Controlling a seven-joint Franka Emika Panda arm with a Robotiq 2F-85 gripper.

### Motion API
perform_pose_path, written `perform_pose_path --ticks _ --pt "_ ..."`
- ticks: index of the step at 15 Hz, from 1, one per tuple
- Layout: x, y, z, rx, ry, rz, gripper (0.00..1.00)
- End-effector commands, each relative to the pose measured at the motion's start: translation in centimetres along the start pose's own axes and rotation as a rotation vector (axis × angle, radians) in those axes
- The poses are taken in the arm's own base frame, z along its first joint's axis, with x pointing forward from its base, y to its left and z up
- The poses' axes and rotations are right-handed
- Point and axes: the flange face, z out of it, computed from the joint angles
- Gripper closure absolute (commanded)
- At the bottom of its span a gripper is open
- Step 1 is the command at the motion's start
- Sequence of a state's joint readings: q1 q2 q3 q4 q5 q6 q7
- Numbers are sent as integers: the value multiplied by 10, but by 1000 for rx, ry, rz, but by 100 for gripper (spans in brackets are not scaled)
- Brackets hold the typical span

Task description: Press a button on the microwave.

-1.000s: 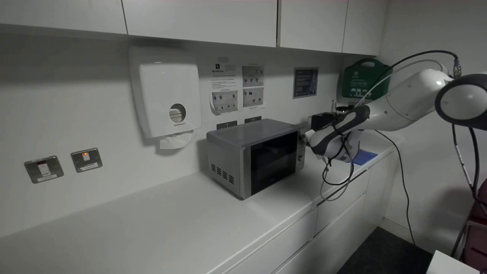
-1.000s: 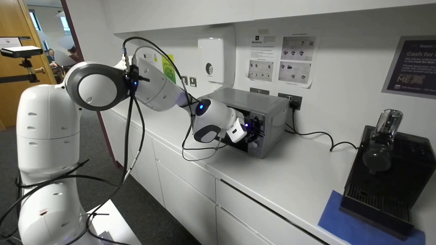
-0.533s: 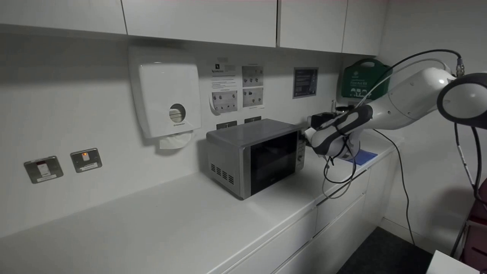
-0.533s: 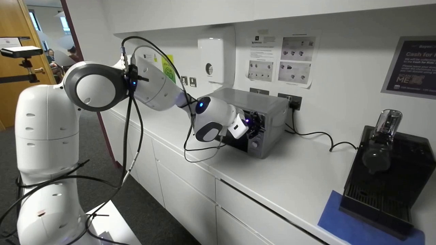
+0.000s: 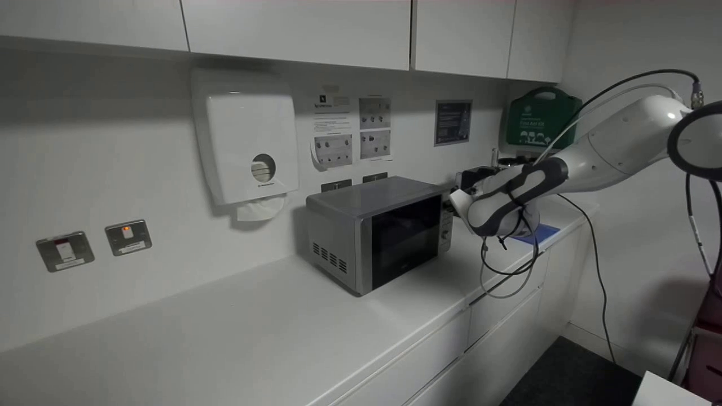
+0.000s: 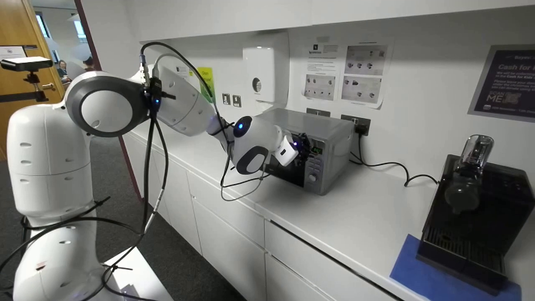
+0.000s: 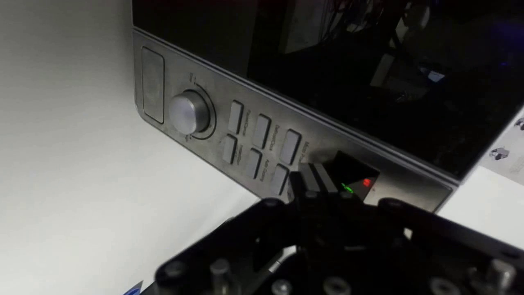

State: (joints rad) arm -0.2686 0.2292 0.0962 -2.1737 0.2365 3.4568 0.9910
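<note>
backing away from microwave, gripper uncovers display

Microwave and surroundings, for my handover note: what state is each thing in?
Microwave door: shut
Microwave display: lit, green and red
Hand: shut, holding nothing
Black plug: in wall socket
Wall switch: orange light on
Neighbouring switch: unlit
Towel dispenser: paper hanging out
Overhead cupboards: shut
Coffee machine: on or off, cannot tell

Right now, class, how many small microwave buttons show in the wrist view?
6: three upper-row buttons and three lower-row buttons; the gripper may hide others.
</note>
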Motion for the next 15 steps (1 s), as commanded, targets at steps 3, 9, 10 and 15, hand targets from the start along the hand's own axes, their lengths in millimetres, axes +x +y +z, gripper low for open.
perform_pose_path --ticks 3,9,10,15 --pt "0 -12 -20 38 -24 12 100" --pt "49 -22 -39 67 63 -2 100" --pt "61 -22 -44 68 87 0 100" --pt "98 -12 -61 53 160 -2 100"
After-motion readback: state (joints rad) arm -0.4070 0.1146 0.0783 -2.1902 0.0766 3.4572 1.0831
